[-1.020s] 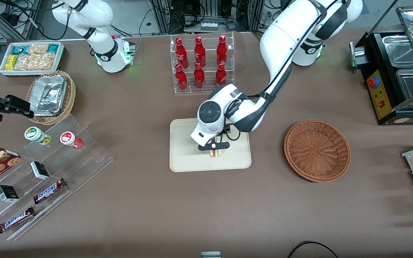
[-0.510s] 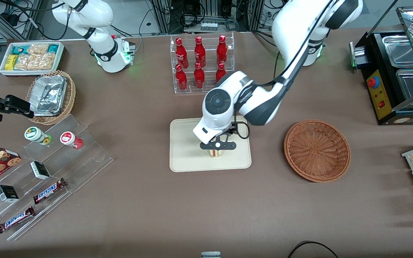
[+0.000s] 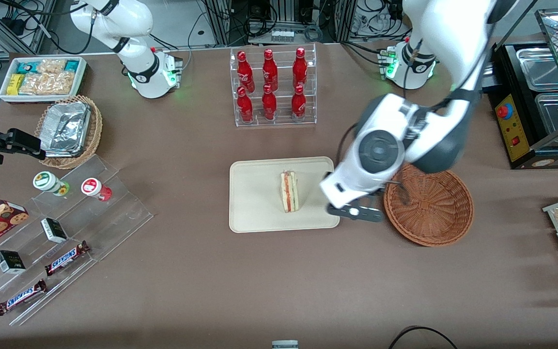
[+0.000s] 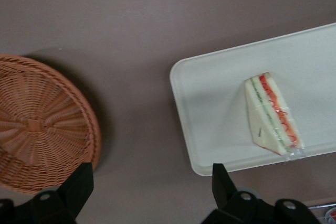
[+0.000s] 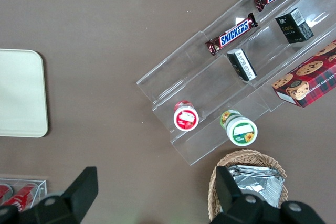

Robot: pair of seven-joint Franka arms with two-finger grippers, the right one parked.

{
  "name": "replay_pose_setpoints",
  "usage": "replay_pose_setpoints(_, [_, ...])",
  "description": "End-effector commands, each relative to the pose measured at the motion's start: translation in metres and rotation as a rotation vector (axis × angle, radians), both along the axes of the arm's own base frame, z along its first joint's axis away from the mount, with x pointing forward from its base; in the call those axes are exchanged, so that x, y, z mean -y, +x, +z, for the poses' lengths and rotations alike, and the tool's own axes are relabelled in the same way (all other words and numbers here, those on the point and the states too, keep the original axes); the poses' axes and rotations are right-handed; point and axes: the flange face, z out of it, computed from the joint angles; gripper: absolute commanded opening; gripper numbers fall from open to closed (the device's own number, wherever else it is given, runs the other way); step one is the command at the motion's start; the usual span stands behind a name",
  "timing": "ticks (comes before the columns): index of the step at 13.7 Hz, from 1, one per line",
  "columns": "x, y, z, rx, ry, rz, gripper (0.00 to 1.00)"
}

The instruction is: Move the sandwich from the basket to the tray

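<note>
Lying on the cream tray [image 3: 255,194] mid-worktop, the sandwich [image 3: 289,191] is free of the gripper [image 3: 355,212], which hangs with fingers [image 4: 79,184] spread apart and empty over the gap between tray and reddish wicker basket [image 3: 429,203].

The sandwich [image 3: 289,191] shows pale bread with red and green stripes on a cream tray [image 3: 252,194]. The basket [image 3: 429,203] is reddish-brown weave; the gripper [image 3: 355,212] is black.

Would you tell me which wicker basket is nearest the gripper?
The reddish-brown basket, empty beside the open gripper; the tan basket holds foil trays.
</note>
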Motion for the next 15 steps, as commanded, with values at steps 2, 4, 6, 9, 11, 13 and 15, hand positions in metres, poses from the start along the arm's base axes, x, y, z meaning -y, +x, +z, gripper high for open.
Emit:
replay_pose_setpoints(2, [-0.062,-0.002,0.019,-0.027,0.021,0.038,1.00])
replay_pose_setpoints(4, [-0.077,-0.003,0.023,-0.035,0.025,0.017,1.00])
replay_pose_setpoints(6, [-0.084,-0.008,0.024,-0.028,0.035,0.025,1.00])
replay_pose_setpoints(9, [-0.116,-0.004,0.036,-0.016,0.037,0.073,1.00])
replay_pose_setpoints(11, [-0.136,-0.013,0.049,0.001,0.032,0.096,1.00])
replay_pose_setpoints(13, [-0.157,-0.030,0.050,0.043,0.023,0.111,1.00])
replay_pose_setpoints(15, [-0.170,-0.048,0.053,0.046,0.015,0.082,1.00])
